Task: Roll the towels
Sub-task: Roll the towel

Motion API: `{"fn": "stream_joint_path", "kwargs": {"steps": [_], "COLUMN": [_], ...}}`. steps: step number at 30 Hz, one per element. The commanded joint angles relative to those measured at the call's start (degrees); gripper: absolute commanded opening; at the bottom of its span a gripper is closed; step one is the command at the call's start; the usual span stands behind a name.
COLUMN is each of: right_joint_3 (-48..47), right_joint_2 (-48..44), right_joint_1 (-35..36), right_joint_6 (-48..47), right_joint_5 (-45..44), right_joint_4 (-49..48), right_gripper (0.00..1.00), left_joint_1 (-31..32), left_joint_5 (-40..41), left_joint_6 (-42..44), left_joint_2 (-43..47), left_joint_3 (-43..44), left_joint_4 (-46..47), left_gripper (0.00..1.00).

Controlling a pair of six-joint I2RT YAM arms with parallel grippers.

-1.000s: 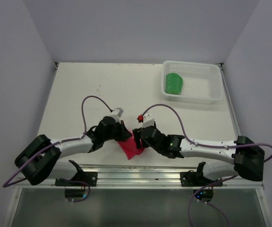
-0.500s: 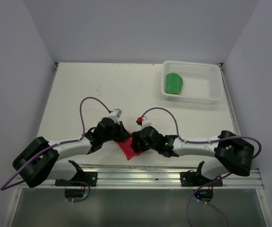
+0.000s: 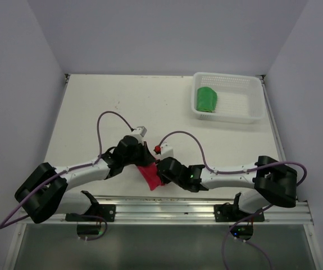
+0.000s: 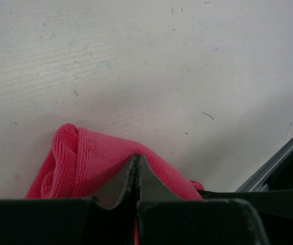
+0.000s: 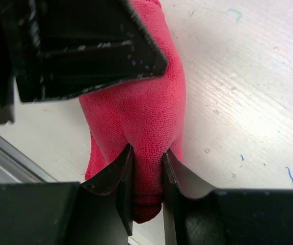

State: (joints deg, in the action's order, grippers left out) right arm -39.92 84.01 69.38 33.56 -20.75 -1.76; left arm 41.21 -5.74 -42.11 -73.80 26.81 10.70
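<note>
Left end effector (image 4: 137, 157): clenched, fingers pressed flat together, with a sliver of red cloth seen between them; the red towel (image 4: 85, 153) is pinched at its upper part.
Right end effector (image 5: 147, 150): closed on a thick fold of the red towel, which is squeezed between the two fingers and bulges above them.
Red towel (image 3: 150, 177): bunched and creased on the surface (image 3: 105, 107), well apart from the basket (image 3: 228, 118), down and to the left of it in the top view; it is held at two places at once.
Left end effector, place (image 3: 142, 157): at the side of the red towel nearer the basket's far row, well apart from the basket itself.
Right end effector, place (image 3: 160, 171): just beside the left one, on the towel's side that faces the basket.
Green towel (image 3: 207, 99): rolled into a compact bundle and set inside the basket, against its left wall.
Basket: white mesh, placed at the far right corner of the surface.
</note>
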Motion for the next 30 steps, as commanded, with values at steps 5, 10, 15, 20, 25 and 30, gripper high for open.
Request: {"fn": "stream_joint_path", "kwargs": {"steps": [5,10,15,20,25,30], "right_joint_3": [-5.5,-6.9,-9.6,-11.9,-12.5,-12.5], "right_joint_2": [3.1,4.9,7.8,10.3,10.8,10.0], "right_joint_1": [7.3,10.7,12.9,14.3,14.4,14.4], "right_joint_6": [-2.9,-2.8,-3.3,-2.7,-1.7,-1.6], "right_joint_5": [-23.1,-30.0,-31.5,-32.6,-32.2,-31.2], "right_joint_4": [10.7,12.1,14.1,15.7,16.7,16.9], "right_gripper": [0.10,0.11,0.17,0.20,0.24,0.38], "left_joint_1": [-1.6,-1.6,-1.5,-1.3,-1.0,-1.0], "left_joint_5": [5.4,3.6,0.8,-1.5,-1.1,-0.5], "left_joint_6": [5.8,5.5,3.2,2.3,2.1,1.3], "left_joint_2": [3.3,4.2,3.9,3.4,2.9,2.4], "left_joint_3": [9.6,10.4,6.3,3.7,1.1,-2.6], "left_joint_4": [-10.0,-10.4,-7.5,-4.4,-3.8,-2.9], "left_gripper": [0.00,0.00,0.00,0.00,0.00,0.00]}}
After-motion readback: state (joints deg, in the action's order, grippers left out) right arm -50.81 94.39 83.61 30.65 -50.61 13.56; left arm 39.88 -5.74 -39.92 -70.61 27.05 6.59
